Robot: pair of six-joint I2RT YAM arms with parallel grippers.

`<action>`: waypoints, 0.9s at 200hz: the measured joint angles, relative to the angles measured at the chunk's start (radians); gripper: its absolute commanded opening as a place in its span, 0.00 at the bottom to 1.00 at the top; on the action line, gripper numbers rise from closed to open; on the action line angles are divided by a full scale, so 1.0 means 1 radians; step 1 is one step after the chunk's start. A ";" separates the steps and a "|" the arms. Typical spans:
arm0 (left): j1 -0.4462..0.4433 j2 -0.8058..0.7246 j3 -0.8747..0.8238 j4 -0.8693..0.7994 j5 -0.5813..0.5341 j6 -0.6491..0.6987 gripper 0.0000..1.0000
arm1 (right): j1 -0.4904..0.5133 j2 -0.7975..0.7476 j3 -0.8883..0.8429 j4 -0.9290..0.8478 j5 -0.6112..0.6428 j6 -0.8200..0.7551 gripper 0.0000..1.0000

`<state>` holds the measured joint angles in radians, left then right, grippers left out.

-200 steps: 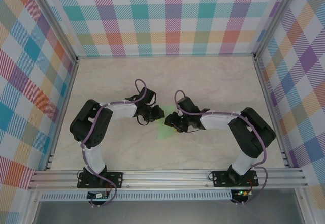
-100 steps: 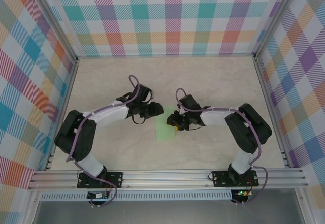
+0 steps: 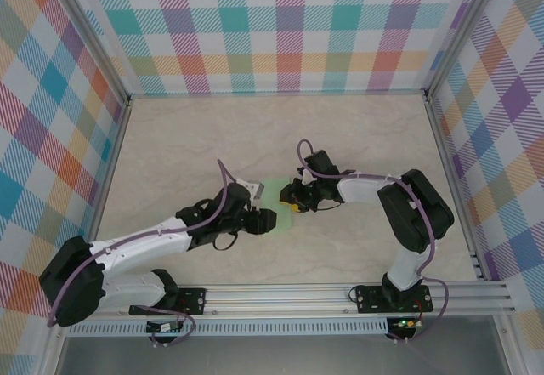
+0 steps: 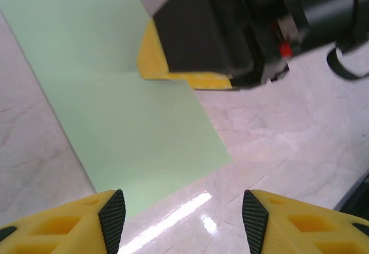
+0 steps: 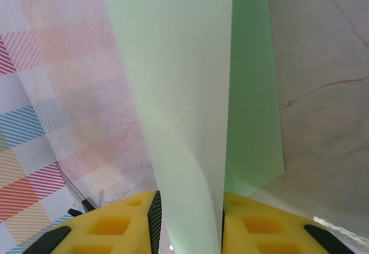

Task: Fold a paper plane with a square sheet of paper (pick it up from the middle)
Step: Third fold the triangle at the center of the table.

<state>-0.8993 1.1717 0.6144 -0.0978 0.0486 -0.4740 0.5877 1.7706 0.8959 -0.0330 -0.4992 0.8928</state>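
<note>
My right pincer (image 5: 190, 203) was clamped on the green paper (image 4: 130, 121). From my right wrist I saw one part of the paper stand up between my two yellow fingers (image 5: 115, 225) and bend a little. Another part of it lay flat beside that, a bit darker green. The paper lay on the table (image 3: 365, 145), between my two pincers. My left pincer (image 4: 183, 216) was apart, with nothing held in it. Its black pads (image 4: 113, 216) were at the near edge of the paper, one on each side of the corner there. I could not tell if they touched the paper. From my left wrist the paper ran away from me in a long shape. At its far right edge sat one yellow finger (image 4: 173, 75) of my right pincer, pressed on top of the paper, with the black body of that pincer above it. A faint line crossed the paper from that finger, where the paper bent. From above, my left pincer was at the near left side of the paper and my right pincer was at its right side. The two pincers were close to each other but apart.
</note>
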 measured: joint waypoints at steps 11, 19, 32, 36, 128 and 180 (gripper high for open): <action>-0.058 -0.009 -0.043 0.038 -0.048 0.042 0.68 | 0.000 0.002 0.002 -0.008 -0.004 -0.003 0.30; -0.096 -0.010 -0.063 0.053 -0.082 0.069 0.71 | 0.000 0.002 0.002 -0.013 -0.008 -0.005 0.31; -0.156 0.002 -0.073 0.061 -0.142 0.121 0.73 | 0.000 0.002 0.003 -0.016 -0.014 -0.007 0.31; -0.170 0.007 -0.072 0.069 -0.160 0.130 0.72 | -0.002 0.002 0.003 -0.017 -0.016 -0.008 0.31; -0.416 0.407 0.100 0.097 -0.568 0.388 0.71 | -0.005 0.002 0.013 -0.021 -0.037 -0.011 0.31; -0.419 0.480 0.128 0.131 -0.702 0.415 0.55 | -0.005 0.002 0.013 -0.022 -0.037 -0.011 0.31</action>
<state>-1.3182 1.6512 0.7422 0.0330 -0.6529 -0.0589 0.5823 1.7721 0.9092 -0.0547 -0.5365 0.8818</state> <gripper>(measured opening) 0.582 0.310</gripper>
